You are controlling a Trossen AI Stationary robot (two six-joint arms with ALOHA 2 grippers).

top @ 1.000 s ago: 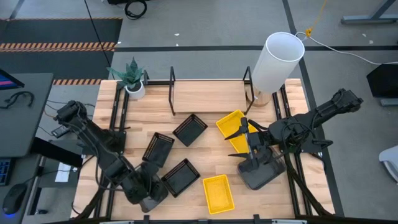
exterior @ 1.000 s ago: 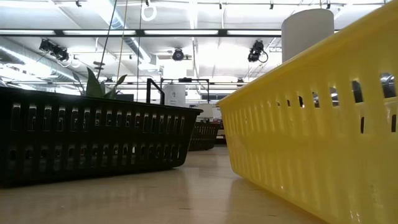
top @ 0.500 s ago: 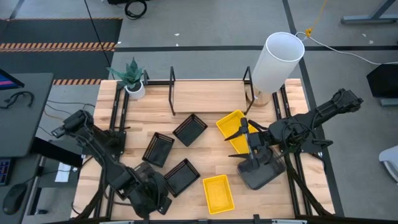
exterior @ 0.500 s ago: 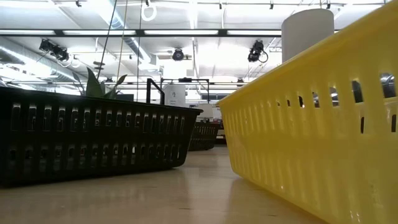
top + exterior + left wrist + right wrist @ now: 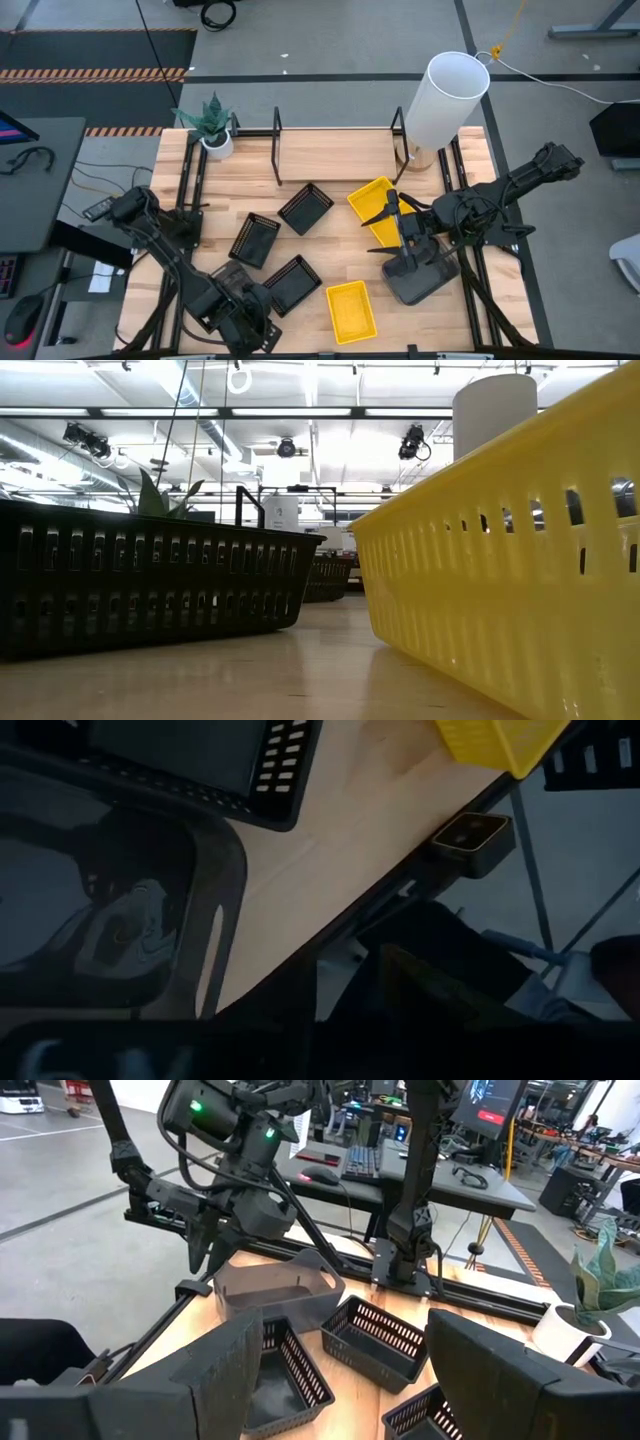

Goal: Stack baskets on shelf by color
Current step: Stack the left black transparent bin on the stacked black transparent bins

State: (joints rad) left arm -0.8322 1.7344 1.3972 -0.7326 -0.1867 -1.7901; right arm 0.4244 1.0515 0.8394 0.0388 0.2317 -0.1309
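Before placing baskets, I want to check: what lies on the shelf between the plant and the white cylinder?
High view: only the bare shelf board and two black uprights stand between plant and white cylinder.

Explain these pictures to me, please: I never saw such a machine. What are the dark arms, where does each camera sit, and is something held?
This is a robot with two dark arms working at a wooden table. One picture looks straight down, one looks level across the tabletop, and one camera sits on each wrist. On the table lie black baskets, yellow baskets and a grey basket, with a plant and a white cylinder. The shelf stands at the far edge. The left gripper, at the table's near left corner, holds nothing and is clear of another dark grey basket. The right gripper hangs open over a yellow one and holds nothing.
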